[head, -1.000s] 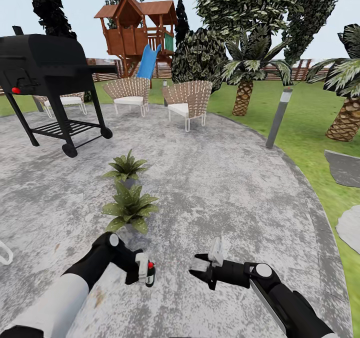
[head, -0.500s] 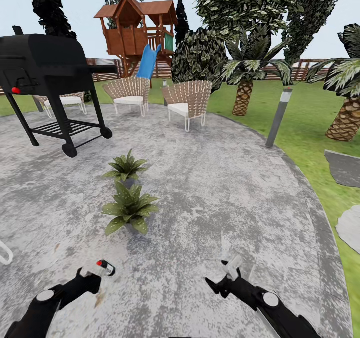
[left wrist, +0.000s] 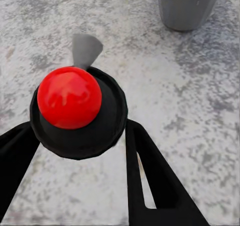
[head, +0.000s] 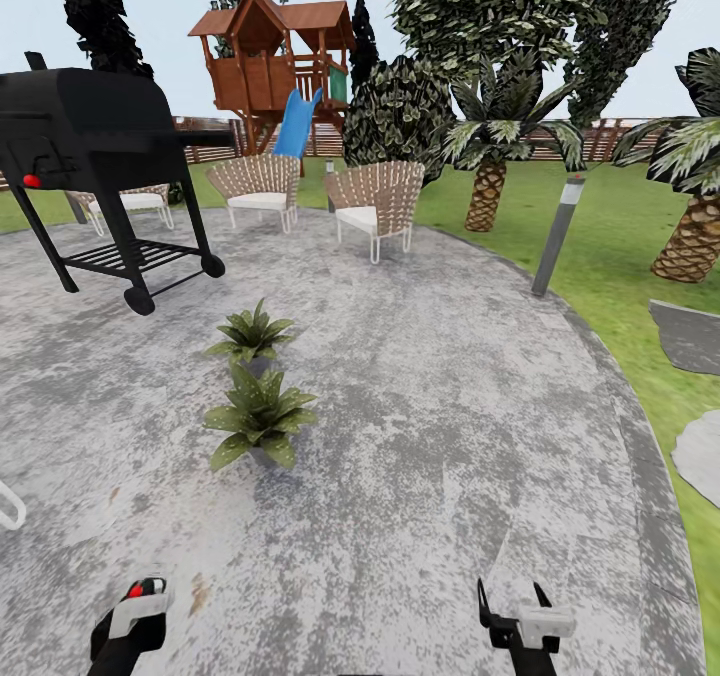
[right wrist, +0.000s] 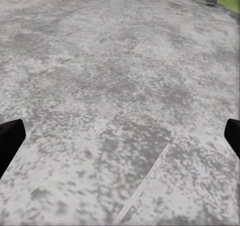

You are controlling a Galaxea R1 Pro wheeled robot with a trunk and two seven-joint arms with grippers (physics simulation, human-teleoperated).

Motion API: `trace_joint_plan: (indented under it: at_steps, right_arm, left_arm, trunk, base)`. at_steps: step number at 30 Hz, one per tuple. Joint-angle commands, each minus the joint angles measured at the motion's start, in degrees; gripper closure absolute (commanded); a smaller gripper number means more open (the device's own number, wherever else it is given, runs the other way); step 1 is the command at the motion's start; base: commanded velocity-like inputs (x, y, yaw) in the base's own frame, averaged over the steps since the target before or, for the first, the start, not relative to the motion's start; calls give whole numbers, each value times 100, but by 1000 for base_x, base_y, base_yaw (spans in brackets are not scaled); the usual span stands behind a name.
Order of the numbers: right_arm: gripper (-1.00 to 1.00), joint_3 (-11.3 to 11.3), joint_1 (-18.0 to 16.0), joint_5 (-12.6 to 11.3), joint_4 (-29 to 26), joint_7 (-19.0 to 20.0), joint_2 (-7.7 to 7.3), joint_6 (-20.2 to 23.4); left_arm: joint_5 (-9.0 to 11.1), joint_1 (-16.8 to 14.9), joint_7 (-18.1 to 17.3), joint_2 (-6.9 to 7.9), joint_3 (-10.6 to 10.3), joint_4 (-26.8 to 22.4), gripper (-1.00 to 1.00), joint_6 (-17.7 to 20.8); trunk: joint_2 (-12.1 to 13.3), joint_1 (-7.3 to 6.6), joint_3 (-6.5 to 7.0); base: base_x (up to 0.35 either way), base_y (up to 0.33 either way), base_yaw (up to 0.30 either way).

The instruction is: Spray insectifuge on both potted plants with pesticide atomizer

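Holding the atomizer (left wrist: 75, 110) — left gripper (head: 135, 611) jaws clamped around it, red tip up, low over the paving (head: 420, 426). Right gripper (head: 515, 606): jaws spread, empty. Plants (head: 260, 418) — two, well ahead. Step: raise nozzle toward nearer rosette, aim at leaves, sweep across both.

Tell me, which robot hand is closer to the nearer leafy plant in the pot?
Left. The left gripper, holding the pesticide atomizer, sits low below the nearer potted plant, slightly to its left. The right gripper is farther away, well off toward the plant's right.
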Motion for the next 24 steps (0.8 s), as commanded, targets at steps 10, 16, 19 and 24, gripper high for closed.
trace_joint_plan:
  at_steps: [10,16,19,24]
  right_arm:
    - [-100,65,-1,10,20,-5,85,-9]
    - [-100,60,-1,13,27,-20,63,-9]
    - [-100,61,-1,18,29,-22,47,-9]
    - [-100,68,-1,11,30,-22,78,-9]
  left_arm:
    - [-39,96,-25,-13,41,61,100,-88]
    - [-50,97,-29,-16,39,70,100,-81]
    - [-42,97,-29,-15,43,70,100,-80]
    - [-41,98,-29,-15,44,79,100,-80]
  trunk:
    - [-2,-1,-4]
    - [-2,-1,-4]
    - [-2,-1,-4]
    - [-2,-1,-4]
  base:
    - [0,0,0]
    - [0,0,0]
    - [0,0,0]
    - [0,0,0]
